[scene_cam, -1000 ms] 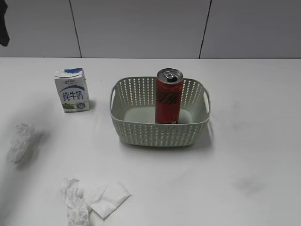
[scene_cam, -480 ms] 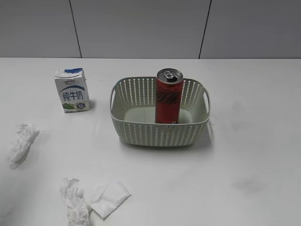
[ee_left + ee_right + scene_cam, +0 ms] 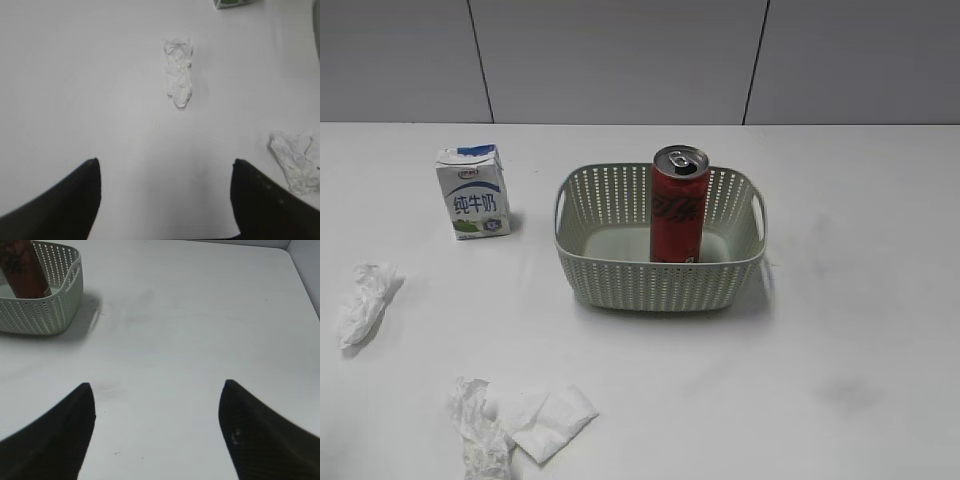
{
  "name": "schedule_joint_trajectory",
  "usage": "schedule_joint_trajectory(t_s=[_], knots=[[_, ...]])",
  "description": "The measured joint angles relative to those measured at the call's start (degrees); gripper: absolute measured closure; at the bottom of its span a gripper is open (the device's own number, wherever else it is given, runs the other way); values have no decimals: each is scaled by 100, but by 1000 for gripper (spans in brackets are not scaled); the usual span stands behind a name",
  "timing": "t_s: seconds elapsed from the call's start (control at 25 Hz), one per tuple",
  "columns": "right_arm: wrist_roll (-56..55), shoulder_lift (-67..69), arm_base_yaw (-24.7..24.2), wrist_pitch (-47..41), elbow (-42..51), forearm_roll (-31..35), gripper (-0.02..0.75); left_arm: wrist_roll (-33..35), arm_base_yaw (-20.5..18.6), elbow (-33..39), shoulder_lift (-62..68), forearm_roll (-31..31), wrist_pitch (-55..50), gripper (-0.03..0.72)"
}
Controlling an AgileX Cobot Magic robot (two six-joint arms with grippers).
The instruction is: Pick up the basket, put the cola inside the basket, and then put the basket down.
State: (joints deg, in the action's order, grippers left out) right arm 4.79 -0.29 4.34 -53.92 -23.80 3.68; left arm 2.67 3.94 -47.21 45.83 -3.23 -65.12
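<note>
- Exterior view: the dark arm and its shadow at far left have gone; basket [image 3: 660, 255] sits mid-frame on the table [image 3: 860, 300], cola [image 3: 679, 205] upright inside.
- Left wrist view: left gripper [image 3: 165, 185] spread wide, empty, below a crumpled tissue [image 3: 178, 71].
- Right wrist view: right gripper [image 3: 157, 412] released, basket upper left; judged finished, so keep both clear.

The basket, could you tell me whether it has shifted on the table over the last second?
No. The basket sits at the same spot relative to the milk carton, with the cola can upright inside it as before.
</note>
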Motion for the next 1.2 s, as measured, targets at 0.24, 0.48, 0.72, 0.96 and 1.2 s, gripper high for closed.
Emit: schedule_joint_trajectory(t_s=[0.24, 0.48, 0.72, 0.96, 1.2], knots=[[0, 0, 0, 0, 0, 0, 153, 0, 0, 1185, -1172, 0, 358, 94], [0, 0, 0, 0, 0, 0, 153, 0, 0, 1764, -2125, 0, 368, 94], [0, 0, 0, 0, 0, -5, 153, 0, 0, 1863, -2955, 0, 275, 95], [0, 0, 0, 0, 0, -5, 155, 0, 0, 1863, -3957, 17, 275, 97], [0, 0, 0, 5, 0, -5, 155, 0, 0, 1867, -4445, 24, 262, 97]])
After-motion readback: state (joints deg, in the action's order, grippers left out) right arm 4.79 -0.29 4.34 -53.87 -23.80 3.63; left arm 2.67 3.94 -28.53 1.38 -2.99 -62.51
